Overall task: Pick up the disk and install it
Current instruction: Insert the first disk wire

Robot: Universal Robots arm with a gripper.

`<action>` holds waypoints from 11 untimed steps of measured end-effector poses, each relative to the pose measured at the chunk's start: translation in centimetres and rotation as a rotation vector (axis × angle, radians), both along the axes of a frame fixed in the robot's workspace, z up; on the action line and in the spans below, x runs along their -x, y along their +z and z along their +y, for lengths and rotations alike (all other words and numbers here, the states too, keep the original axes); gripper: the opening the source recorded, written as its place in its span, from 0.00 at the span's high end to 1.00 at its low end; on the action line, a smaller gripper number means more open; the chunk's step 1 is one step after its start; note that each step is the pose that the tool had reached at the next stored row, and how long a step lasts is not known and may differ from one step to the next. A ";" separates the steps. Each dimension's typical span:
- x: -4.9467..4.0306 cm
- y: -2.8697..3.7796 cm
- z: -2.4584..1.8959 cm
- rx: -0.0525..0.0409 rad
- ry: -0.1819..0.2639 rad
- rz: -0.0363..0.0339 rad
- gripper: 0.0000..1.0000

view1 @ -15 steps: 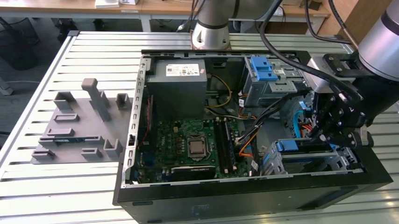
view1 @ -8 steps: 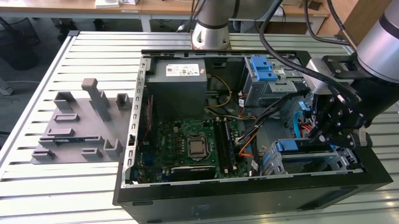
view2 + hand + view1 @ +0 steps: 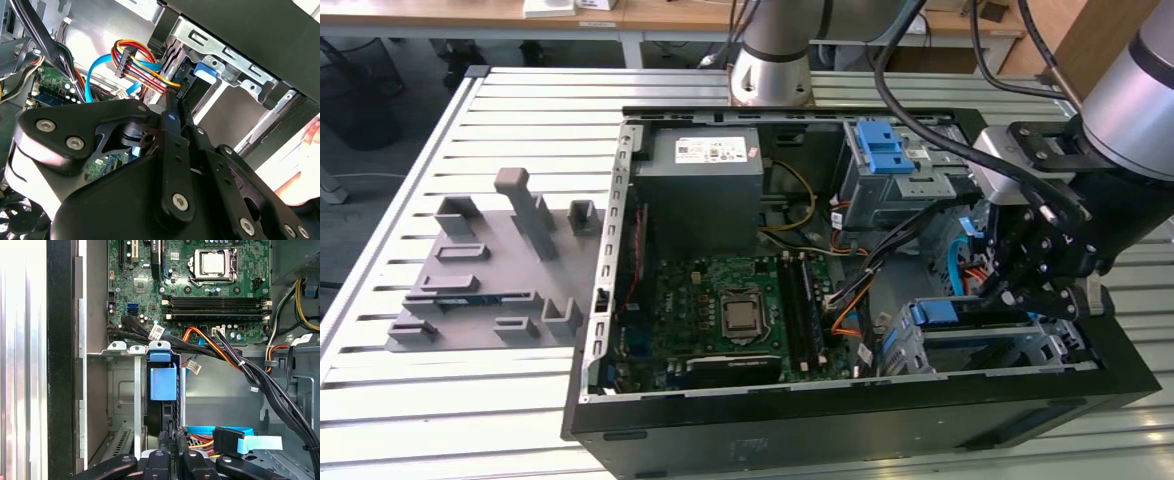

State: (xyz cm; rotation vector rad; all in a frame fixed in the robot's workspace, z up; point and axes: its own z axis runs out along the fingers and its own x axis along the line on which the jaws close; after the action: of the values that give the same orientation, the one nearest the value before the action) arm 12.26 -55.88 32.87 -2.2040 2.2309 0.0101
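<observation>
The claw (image 3: 170, 434) is drawn narrow, its two fingers close together on either side of a thin dark edge that looks like the disk (image 3: 163, 382) seen end-on. It appears to be pinching the disk, though the contact itself is hard to make out. The disk stands on edge in the metal cage (image 3: 117, 390) at the front corner of the open computer case (image 3: 854, 430). Its blue bracket is at the cage mouth, in the exterior view (image 3: 945, 312) just beside the claw (image 3: 1007, 295).

The likeliest trouble is the wires. A bundle of red, orange and yellow wires (image 3: 137, 57) and a flat blue cable (image 3: 260, 442) lie right by the claw (image 3: 176, 107). A finger or the disk could snag them or trap them against the cage. A slight tilt of the disk could also jam the bracket in the cage rails.

The disk's label and flat faces are hidden. How deep it sits in the cage cannot be told, since the claw's own body covers the lower part in both wrist views. The far side of the cage is blocked by the arm in the exterior view.
</observation>
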 end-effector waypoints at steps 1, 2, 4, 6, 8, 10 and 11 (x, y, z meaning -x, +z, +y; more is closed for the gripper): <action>0.00 0.00 0.00 0.0000 0.000 0.0000 0.84; 0.00 0.00 0.00 0.0000 0.000 0.0000 0.84; 0.00 0.06 0.00 -0.0008 0.000 0.0001 0.83; 0.00 0.33 0.00 -0.0002 0.000 0.0000 0.76; 0.00 0.69 0.02 -0.0004 0.000 0.0000 0.76; 0.00 0.88 0.02 -0.0004 0.000 0.0000 0.76; 0.00 0.87 0.02 -0.0005 0.000 0.0000 0.76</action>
State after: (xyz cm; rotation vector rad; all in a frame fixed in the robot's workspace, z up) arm 12.26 -55.85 33.74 -2.2037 2.2306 0.0107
